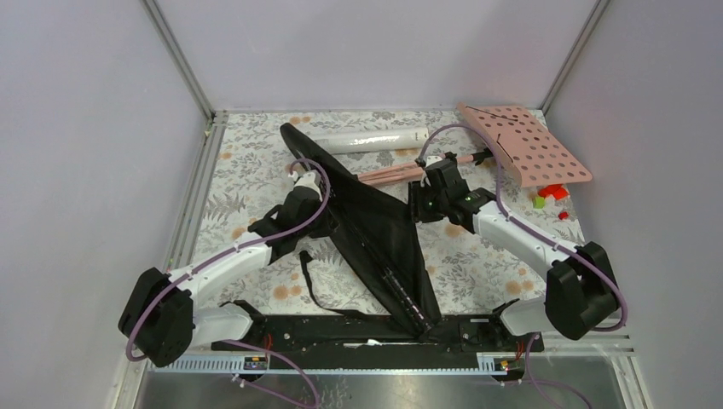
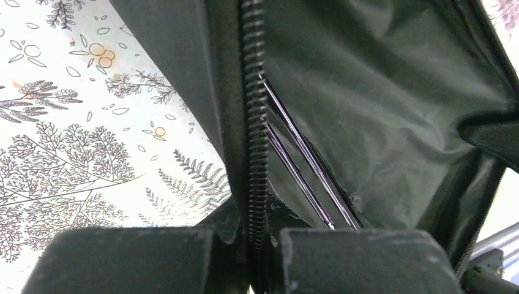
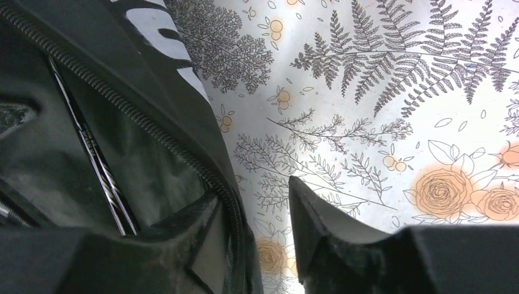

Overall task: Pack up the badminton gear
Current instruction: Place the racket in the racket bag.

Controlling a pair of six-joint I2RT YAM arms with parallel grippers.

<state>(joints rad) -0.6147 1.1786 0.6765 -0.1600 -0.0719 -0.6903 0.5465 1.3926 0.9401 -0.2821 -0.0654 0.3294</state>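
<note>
Fern-and-rose printed cloth (image 1: 256, 162) covers the table, boxed in by plain pale walls. Across the middle of the top view lies the black bag (image 1: 375, 230), a long racket-shaped sleeve of matte, slightly creased fabric. It runs from the upper left of centre down to the bottom centre, with its thin strap (image 1: 311, 290) looped on the cloth at lower left. A smooth white tube (image 1: 375, 139) lies just right of the bag's upper end. At upper right is the pink perforated music stand (image 1: 533, 145), with small coloured blocks (image 1: 550, 194) below it.

The bag sits between the two tools. The left gripper (image 1: 317, 189) is at its left edge and the right gripper (image 1: 418, 204) at its right edge.

In the left wrist view, the left gripper (image 2: 251, 236) has its dull black fingers pressed together on the bag's edge, pinching the coiled zipper (image 2: 256, 122). Two glossy thin racket shafts (image 2: 300, 165) show inside the open bag.

In the right wrist view, the right gripper (image 3: 254, 202) stands partly spread. The bag's zippered edge lies against its left finger (image 3: 153, 245), its right finger (image 3: 343, 245) is over bare cloth, and nothing is clamped.
</note>
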